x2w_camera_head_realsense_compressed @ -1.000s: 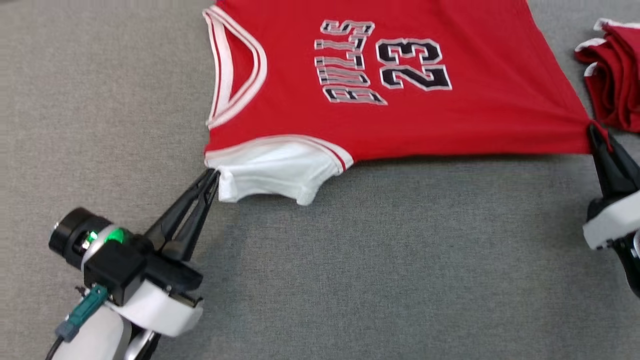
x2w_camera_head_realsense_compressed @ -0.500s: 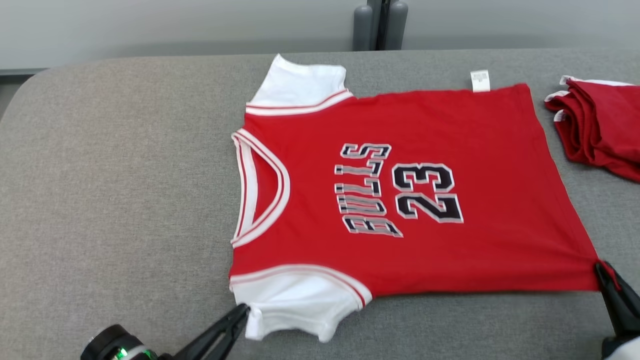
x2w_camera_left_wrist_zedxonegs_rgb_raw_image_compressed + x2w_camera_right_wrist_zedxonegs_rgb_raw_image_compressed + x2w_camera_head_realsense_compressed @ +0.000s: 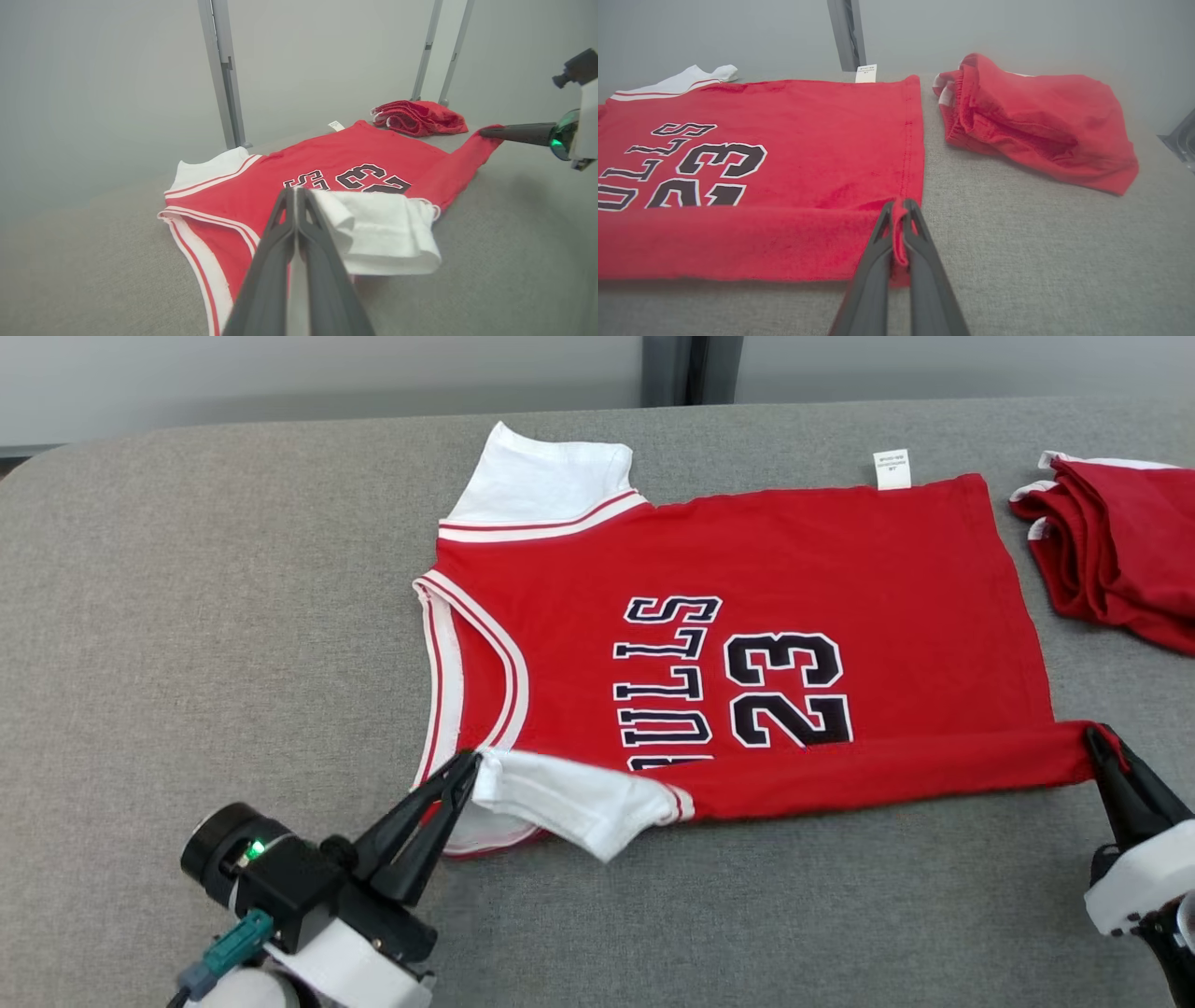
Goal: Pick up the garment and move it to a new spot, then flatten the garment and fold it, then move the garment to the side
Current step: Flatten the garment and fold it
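My left gripper [image 3: 469, 767] is pinched tight on the shirt [image 3: 747, 551] at the tip of its near sleeve [image 3: 579, 798], low and left of centre in the head view. My right gripper [image 3: 1094, 739] is clenched the same way on the near hem corner, at the right edge of the frame. In the right wrist view a sliver of red cloth sits squeezed between its two fingers.

Between the two grips the near edge is raised and turned over onto the body of the shirt, making a red band that covers the bottom of the lettering. The rest lies flat on the grey table [image 3: 187, 616], chest up. Its long axis runs left to right across the frame, with the collar to the left and the hem to the right. The far sleeve [image 3: 541, 476] and a small label [image 3: 891, 468] sit along the top edge.

From both grippers the bulk of the shirt lies up-frame, so I judge the fold has to travel that way, square to the long axis. The two arms should move level, each on its own end, so the crease stays straight. A pile of red cloth [image 3: 1120, 551] rests at the upper right, close to the hem, and my right arm needs to stay clear of it
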Motion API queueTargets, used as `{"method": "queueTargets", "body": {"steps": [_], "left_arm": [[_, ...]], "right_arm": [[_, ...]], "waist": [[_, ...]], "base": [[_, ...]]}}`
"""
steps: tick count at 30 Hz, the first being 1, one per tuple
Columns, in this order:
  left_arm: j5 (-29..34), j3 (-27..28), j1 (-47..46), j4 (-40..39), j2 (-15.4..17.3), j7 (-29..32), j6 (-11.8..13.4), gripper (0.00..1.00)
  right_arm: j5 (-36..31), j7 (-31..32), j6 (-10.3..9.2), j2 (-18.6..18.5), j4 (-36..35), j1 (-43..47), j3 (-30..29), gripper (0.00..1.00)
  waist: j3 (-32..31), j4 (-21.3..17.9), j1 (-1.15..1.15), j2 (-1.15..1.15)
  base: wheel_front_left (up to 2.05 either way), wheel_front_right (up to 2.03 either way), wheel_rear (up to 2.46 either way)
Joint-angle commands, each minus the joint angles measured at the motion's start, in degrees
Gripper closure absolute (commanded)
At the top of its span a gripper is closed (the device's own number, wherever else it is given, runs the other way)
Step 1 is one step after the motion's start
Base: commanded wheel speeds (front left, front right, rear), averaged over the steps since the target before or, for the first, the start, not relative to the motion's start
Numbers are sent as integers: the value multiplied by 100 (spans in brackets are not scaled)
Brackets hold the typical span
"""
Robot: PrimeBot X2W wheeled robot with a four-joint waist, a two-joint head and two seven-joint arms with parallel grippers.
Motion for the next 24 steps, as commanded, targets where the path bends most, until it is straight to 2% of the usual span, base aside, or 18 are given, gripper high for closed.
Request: {"method": "queueTargets", "body": {"steps": [1,9,16,17,18,20,21,22,23,24], "left_arm": [[54,19,-185,137,-30,-41,11,100],[72,-85,-1519,1662,-522,-295,-46,100],[266,-444,-2349,2738,-681,-375,-76,100],[317,-489,-2468,2871,-691,-386,-79,100],[347,-508,-2653,3080,-763,-392,-76,100],[403,-487,-2749,3145,-772,-396,-77,100],[432,-462,-2810,3196,-778,-397,-77,100],[465,-402,-2854,3201,-797,-398,-78,100],[509,-346,-2883,3215,-818,-398,-77,100],[550,-323,-2894,3244,-836,-396,-78,100]], "right_arm": [[-28,57,-1,38,133,-155,1,100],[-230,-38,-1,205,1242,-1382,379,100],[-453,-245,-1,264,2011,-2205,814,100],[-476,-303,-1,283,2135,-2334,853,84],[-507,-395,-1,326,2368,-2554,968,80],[-512,-443,-1,335,2500,-2655,1016,77],[-523,-493,-1,349,2613,-2757,1055,65],[-558,-560,-2,360,2741,-2867,1064,28],[-590,-635,-2,379,2862,-2975,1037,0],[-625,-701,-1,418,2970,-3056,1011,0]], "waist": [[41,27,0,0],[382,190,0,0],[640,178,0,0],[683,168,0,0],[752,147,0,0],[781,136,0,0],[807,123,0,0],[832,110,0,0],[852,97,0,0],[866,86,0,0]], "base": [[0,0,0],[0,0,0],[0,0,0],[0,0,0],[0,0,0],[0,0,0],[0,0,0],[0,0,0],[0,0,0],[0,0,0]]}}
